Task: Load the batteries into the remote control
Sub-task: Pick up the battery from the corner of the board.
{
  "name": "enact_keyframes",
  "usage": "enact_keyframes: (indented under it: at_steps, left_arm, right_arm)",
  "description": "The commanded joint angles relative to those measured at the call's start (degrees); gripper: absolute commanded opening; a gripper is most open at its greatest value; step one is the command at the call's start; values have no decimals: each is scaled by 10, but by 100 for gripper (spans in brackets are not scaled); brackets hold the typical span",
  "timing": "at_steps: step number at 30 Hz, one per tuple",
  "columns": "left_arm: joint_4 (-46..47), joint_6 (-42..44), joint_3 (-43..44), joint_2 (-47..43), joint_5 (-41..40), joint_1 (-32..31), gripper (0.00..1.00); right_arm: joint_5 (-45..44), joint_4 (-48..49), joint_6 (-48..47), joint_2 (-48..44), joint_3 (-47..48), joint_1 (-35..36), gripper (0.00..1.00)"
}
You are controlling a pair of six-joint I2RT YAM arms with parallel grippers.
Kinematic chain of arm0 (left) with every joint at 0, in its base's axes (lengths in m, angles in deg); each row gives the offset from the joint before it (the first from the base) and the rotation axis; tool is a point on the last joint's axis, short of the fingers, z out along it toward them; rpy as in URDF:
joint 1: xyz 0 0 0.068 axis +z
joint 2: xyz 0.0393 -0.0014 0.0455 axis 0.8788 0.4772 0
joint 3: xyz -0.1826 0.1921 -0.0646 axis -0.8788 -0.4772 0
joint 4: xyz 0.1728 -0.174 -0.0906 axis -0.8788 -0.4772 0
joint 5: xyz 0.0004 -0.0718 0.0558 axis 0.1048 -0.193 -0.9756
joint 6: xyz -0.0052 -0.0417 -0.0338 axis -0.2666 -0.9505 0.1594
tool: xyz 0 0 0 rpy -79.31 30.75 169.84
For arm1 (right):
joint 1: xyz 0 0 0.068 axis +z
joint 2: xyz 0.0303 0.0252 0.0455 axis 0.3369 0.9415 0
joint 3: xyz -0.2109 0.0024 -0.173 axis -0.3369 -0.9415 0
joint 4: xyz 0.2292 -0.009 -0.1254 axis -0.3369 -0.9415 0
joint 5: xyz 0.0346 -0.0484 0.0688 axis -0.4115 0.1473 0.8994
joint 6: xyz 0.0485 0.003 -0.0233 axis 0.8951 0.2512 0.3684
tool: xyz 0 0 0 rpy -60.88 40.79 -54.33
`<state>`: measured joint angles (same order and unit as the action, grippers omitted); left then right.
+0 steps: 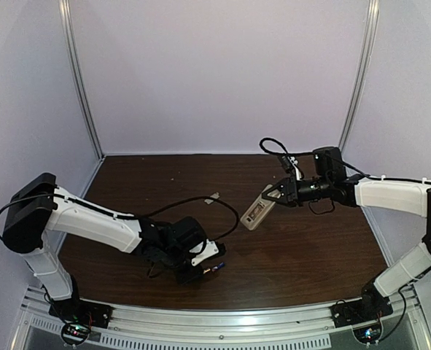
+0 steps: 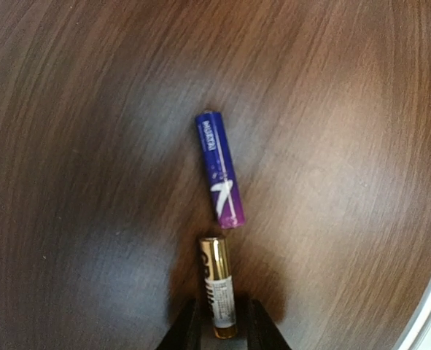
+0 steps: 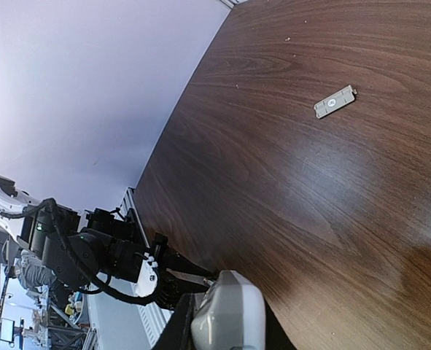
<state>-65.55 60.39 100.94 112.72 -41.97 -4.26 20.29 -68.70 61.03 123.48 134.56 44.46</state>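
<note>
Two batteries lie end to end on the dark wooden table in the left wrist view. The blue-purple battery (image 2: 219, 169) lies farther out. The gold-and-whitish battery (image 2: 218, 284) sits between the black fingers (image 2: 188, 324) of my left gripper (image 2: 219, 312), which is open, with a thin dark gap on each side of the cell. From above, the left gripper (image 1: 215, 267) is low at the table's near middle. My right gripper (image 1: 275, 195) holds the white remote control (image 1: 257, 210) in the air, shut on one end of it (image 3: 230, 313).
A small grey battery cover (image 3: 335, 101) lies flat on the table, toward the far middle (image 1: 213, 197). The left arm (image 3: 91, 255) shows beyond the remote. A metal rail (image 1: 222, 321) runs along the near edge, and pale walls close in the other sides.
</note>
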Motion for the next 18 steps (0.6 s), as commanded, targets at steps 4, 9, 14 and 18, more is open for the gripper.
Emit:
enact_keyframes:
  at_steps: [4,9,14,18]
  left_arm:
    - [-2,12,4,5,-5,-3,11]
    - [-15,-2,-8,-27,-33,-3,0]
    - [-9,-24,-1,-71,-29,-2,0]
    - [-10,-47,39,-88,-38,-1,0]
  right_arm:
    - [-16,0,13,14,-13,0,0]
    - [-23,34,47,23,-34,0,0]
    - [-28,127,119,26,-76,16,0]
    - [-44,187,177,26,-105,34,0]
